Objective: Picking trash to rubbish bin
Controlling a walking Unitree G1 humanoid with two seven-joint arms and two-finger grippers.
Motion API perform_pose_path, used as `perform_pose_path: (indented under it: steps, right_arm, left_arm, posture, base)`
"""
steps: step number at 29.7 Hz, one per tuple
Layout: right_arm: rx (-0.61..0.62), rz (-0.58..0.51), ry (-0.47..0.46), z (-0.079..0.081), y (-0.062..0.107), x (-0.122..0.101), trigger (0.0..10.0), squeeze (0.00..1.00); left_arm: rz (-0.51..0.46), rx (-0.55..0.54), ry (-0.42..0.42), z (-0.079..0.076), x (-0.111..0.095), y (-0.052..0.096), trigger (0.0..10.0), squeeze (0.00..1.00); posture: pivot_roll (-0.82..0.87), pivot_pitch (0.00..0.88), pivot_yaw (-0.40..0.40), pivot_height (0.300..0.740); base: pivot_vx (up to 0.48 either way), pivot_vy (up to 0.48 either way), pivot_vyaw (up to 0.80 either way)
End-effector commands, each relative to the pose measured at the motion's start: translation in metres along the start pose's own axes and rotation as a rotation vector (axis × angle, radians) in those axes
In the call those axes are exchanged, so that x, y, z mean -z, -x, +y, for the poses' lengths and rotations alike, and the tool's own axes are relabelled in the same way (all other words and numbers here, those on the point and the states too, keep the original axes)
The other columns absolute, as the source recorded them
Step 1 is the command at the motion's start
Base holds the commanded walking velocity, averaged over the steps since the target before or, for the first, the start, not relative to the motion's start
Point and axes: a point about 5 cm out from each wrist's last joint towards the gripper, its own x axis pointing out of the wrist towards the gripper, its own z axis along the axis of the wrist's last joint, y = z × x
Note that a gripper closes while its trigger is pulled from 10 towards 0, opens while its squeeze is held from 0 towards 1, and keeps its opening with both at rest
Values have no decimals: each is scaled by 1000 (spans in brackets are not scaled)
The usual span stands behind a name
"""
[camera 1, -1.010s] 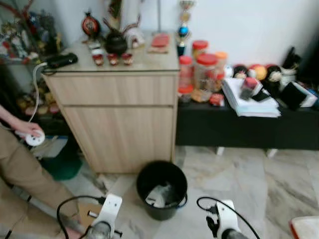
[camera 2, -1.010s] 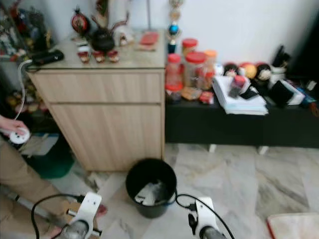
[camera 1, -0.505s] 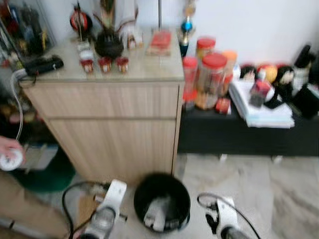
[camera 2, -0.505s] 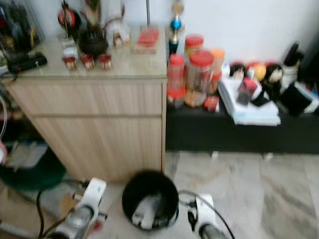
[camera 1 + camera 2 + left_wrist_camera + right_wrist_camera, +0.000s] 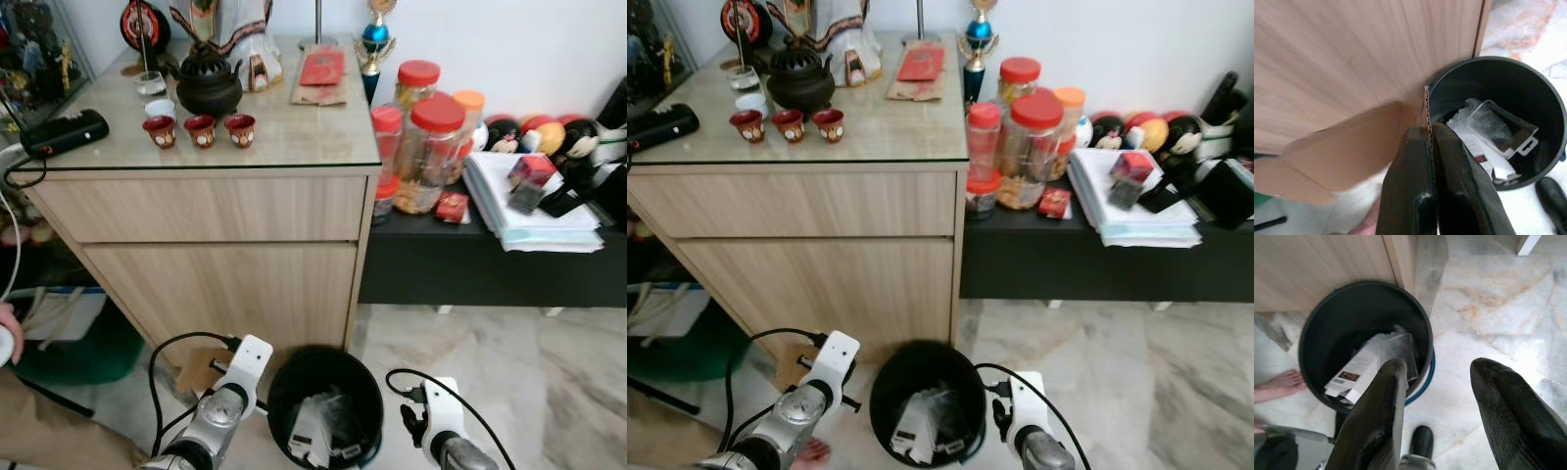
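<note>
Pinching a flat brown corrugated cardboard piece, the left gripper is held beside the round black plastic bin w/ a white carton and clear plastic packaging. Right gripper is spread wide, empty, near bin rim.

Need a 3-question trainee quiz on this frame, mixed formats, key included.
1. True or false: the left gripper is shut on a cardboard piece.
2. The right gripper is: A) open, holding nothing B) shut on a carton C) inside the bin.
3. Fill in: the black bin stands on the floor in front of the wooden ____.

Key: 1 true; 2 A; 3 cabinet.
</note>
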Motion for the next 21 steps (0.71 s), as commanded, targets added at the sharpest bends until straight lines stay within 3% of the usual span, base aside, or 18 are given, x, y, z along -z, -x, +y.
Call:
perform_pose_path:
  steps: [1, 12, 21]
  right_arm:
    - [-22, -24, 12, 6, -2, -6, 10000, 0]
    - [-82, -102, 46, 14, -8, -35, 10000, 0]
    - [-100, -122, 48, 19, -9, -40, 10000, 0]
  left_arm:
    - [-5, 4, -18, 3, 2, 1, 10000, 0]
    - [-138, -42, -60, 18, -31, -5, 10000, 0]
    - [-160, -61, -56, 21, -37, -6, 10000, 0]
  posture:
    - [45, 69, 12, 740]
    - [38, 70, 10, 740]
    - [44, 72, 4, 740]
  base:
    - [0, 0, 0]
    - [0, 0, 0]
    - [0, 0, -670]
